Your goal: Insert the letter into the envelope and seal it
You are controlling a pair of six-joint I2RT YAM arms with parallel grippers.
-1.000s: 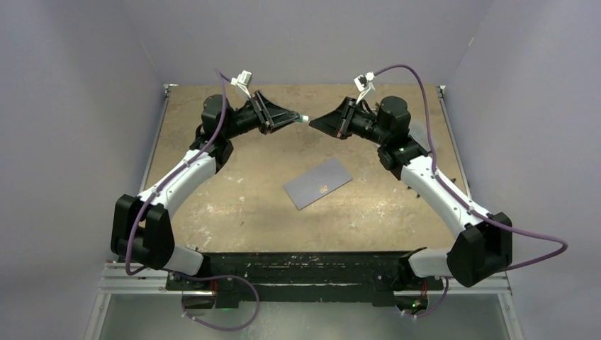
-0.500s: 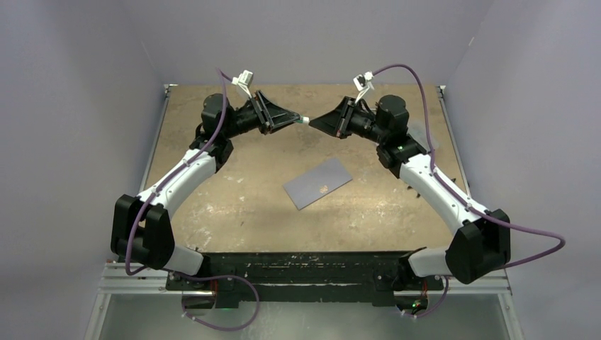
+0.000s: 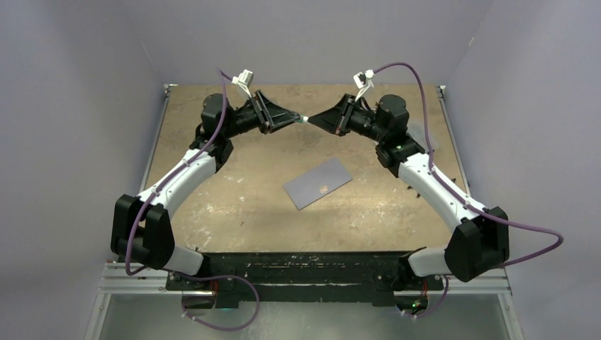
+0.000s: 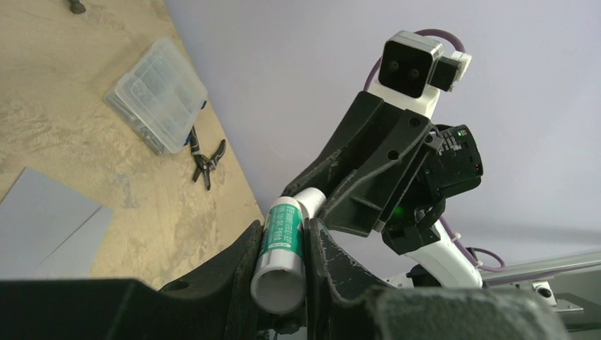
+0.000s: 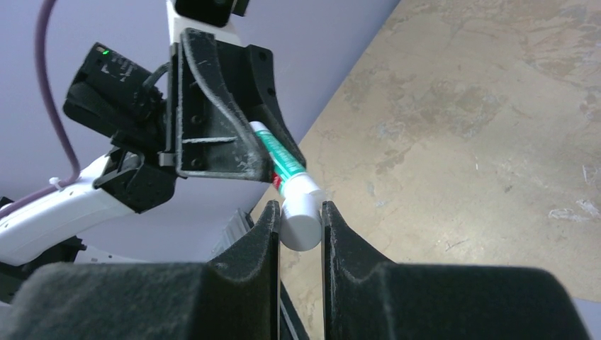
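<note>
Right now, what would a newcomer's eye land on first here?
The two grippers meet tip to tip above the far middle of the table: the left gripper clamps a green-labelled glue stick by its body, and the right gripper pinches its white cap. Nearer the bases, the grey-blue envelope lies flat and untouched at mid-table.

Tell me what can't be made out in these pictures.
- The letter: in no view; whether it is inside the envelope cannot be told.
- Envelope flap: too small in the top view; the left wrist view's edge cuts it off.
- Label on the glue stick: too blurred to read in both wrist views.
</note>
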